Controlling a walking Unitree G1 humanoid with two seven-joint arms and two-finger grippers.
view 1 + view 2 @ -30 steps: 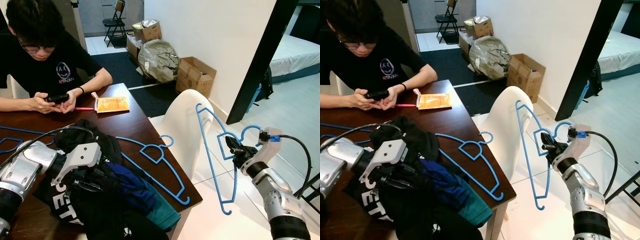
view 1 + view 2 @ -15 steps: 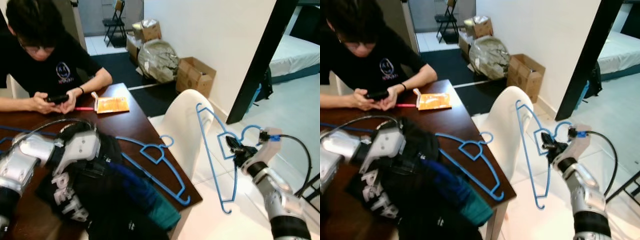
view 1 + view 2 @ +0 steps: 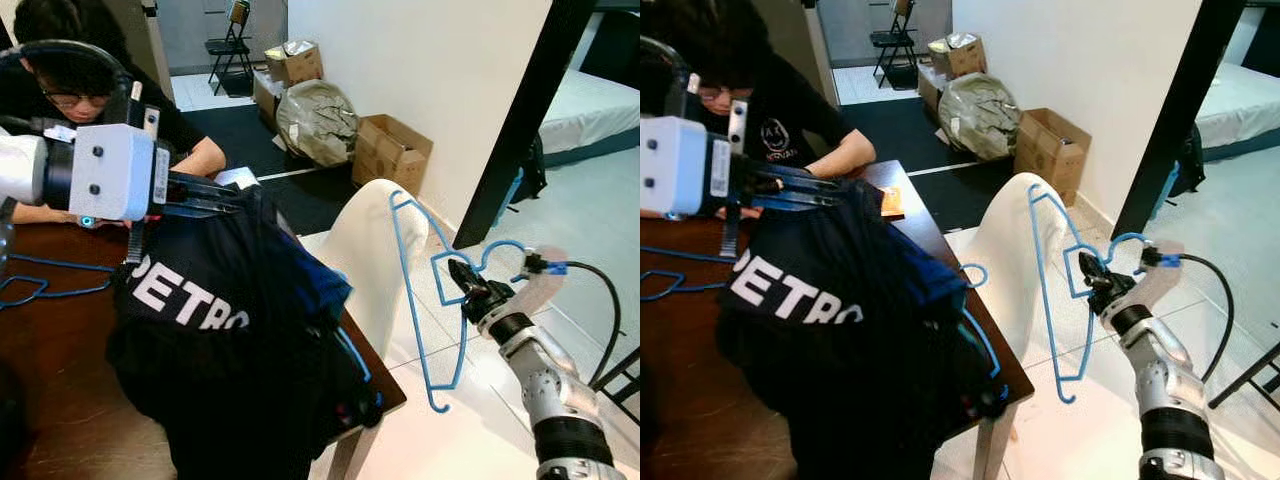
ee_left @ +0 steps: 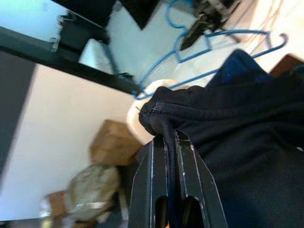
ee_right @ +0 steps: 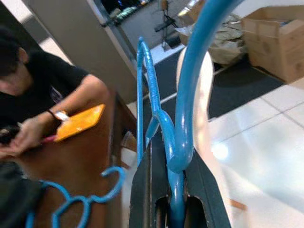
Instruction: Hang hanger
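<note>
My left gripper is shut on the collar edge of a black T-shirt with white letters. It holds the shirt up above the brown table, and the cloth hangs down over the table's near corner. A blue garment hangs with it. To the right, beside the table, my right gripper is shut on a blue plastic hanger near its hook. The hanger hangs slanted over the floor next to the white chair. Two more blue hangers lie on the table, one at the left, one partly under the clothes.
A person sits at the table's far side, hands by an orange packet. A white chair stands between table and held hanger. Cardboard boxes and a wrapped bundle line the wall. A black door frame stands to the right.
My left arm has risen and pulled the black T-shirt up off the table, so it now hangs. My right gripper with the blue hanger has moved slightly up and left.
</note>
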